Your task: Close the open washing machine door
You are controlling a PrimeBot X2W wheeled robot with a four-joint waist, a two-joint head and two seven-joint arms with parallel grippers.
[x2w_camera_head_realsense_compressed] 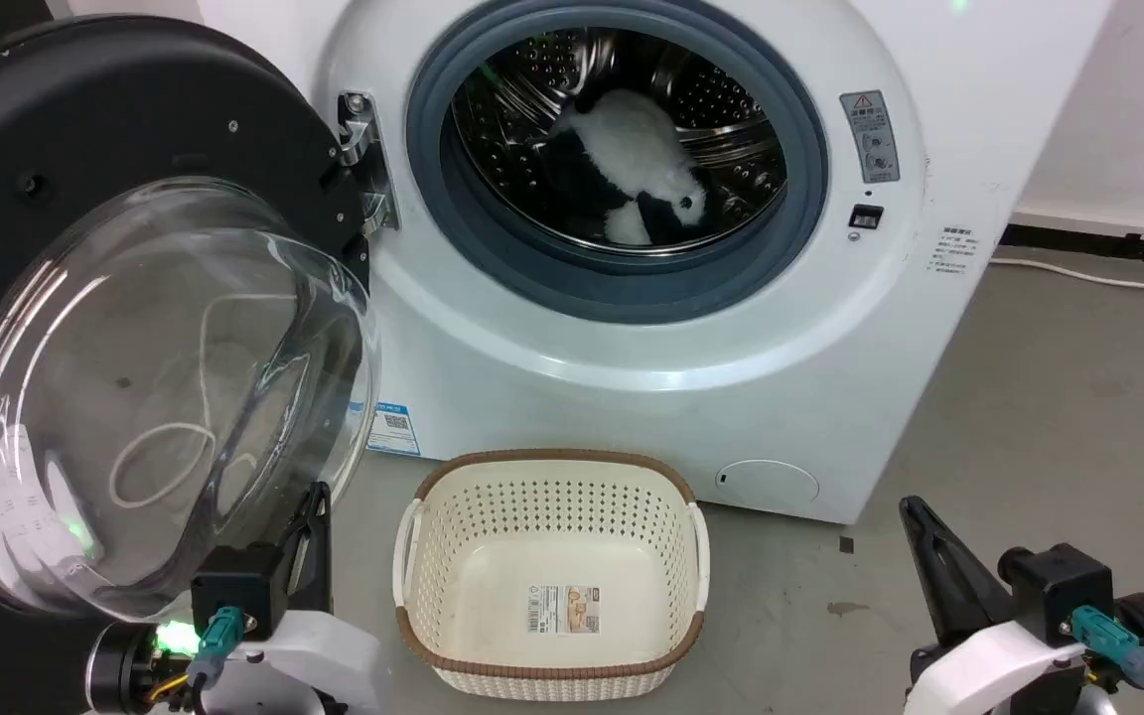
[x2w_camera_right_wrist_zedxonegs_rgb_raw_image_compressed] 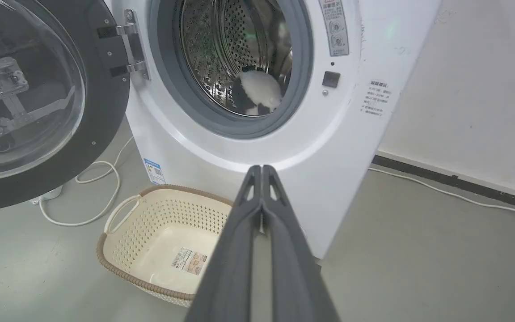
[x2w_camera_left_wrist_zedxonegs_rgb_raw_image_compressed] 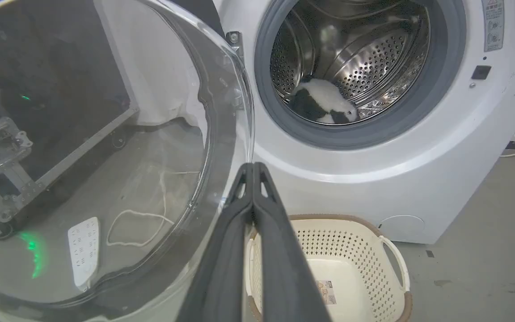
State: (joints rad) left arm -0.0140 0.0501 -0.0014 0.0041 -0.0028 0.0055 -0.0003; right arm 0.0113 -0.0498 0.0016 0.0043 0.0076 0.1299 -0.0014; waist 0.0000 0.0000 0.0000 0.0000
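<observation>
The left gripper (x2w_camera_left_wrist_zedxonegs_rgb_raw_image_compressed: 253,167), fingers pressed together on nothing, is hovering before the machine (x2w_camera_head_realsense_compressed: 632,387), just beside the door (x2w_camera_head_realsense_compressed: 85,109), which is hanging wide open off the machine's left side. The right gripper (x2w_camera_right_wrist_zedxonegs_rgb_raw_image_compressed: 262,170) is likewise pinching shut, empty.

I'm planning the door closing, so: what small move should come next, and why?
Probably carry the left gripper, shut and low beside the glass bowl, leftward toward the rim opposite the hinge to get behind the washing machine door. It stands wide open, inner side facing the robot; the right gripper is farther off.
</observation>
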